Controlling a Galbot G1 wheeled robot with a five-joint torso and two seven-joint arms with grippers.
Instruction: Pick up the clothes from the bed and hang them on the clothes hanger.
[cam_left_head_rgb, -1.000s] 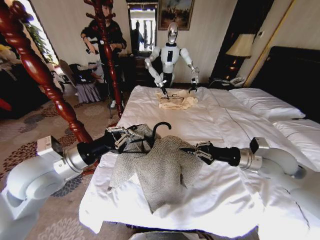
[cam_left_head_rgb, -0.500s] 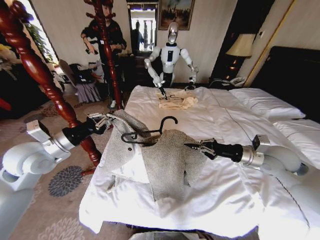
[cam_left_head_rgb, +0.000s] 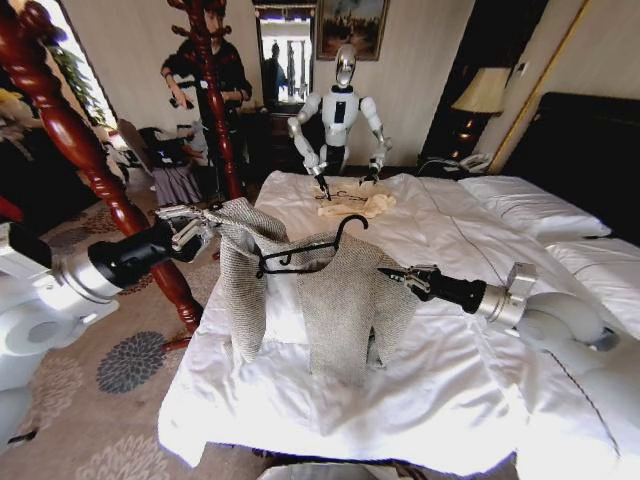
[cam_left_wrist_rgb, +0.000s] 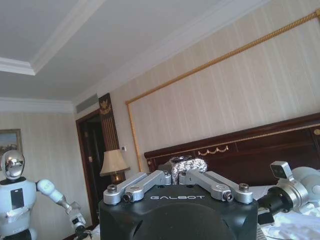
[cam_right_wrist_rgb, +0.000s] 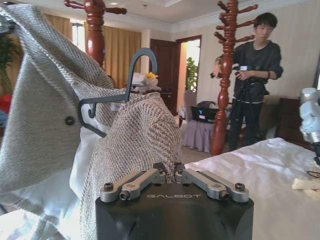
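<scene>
The cardigan (cam_left_head_rgb: 320, 290) is hanging in the air above the near part of the bed (cam_left_head_rgb: 470, 370), held up at both shoulders, its lower edge reaching down toward the white duvet. The black hanger (cam_left_head_rgb: 305, 250) is sitting inside the neckline, its hook rising at about one o'clock from the collar.

The left gripper (cam_left_head_rgb: 190, 225) is at nine o'clock of the cardigan, out past the bed's edge, with its fingers clamped on the garment's shoulder; the cloth is draping from there down in a long flap. In the left wrist view the fingers (cam_left_wrist_rgb: 150, 181) are pinching a small wad of the knit (cam_left_wrist_rgb: 185, 166) between their tips.

The right gripper (cam_left_head_rgb: 392, 273) is at three o'clock of the cardigan, over the bed, its jaws closed on the other shoulder. In the right wrist view the fingers (cam_right_wrist_rgb: 145, 181) are meeting on the knit (cam_right_wrist_rgb: 135, 140), and the hanger (cam_right_wrist_rgb: 125, 85) is showing just beyond, with one dark button (cam_right_wrist_rgb: 69, 120) on the front panel.

A red-brown wooden coat stand (cam_left_head_rgb: 95, 170) is standing on the carpet at nine o'clock of the bed, behind the left arm. A pale cream garment (cam_left_head_rgb: 355, 205) is lying at the far end of the bed at twelve o'clock.
</scene>
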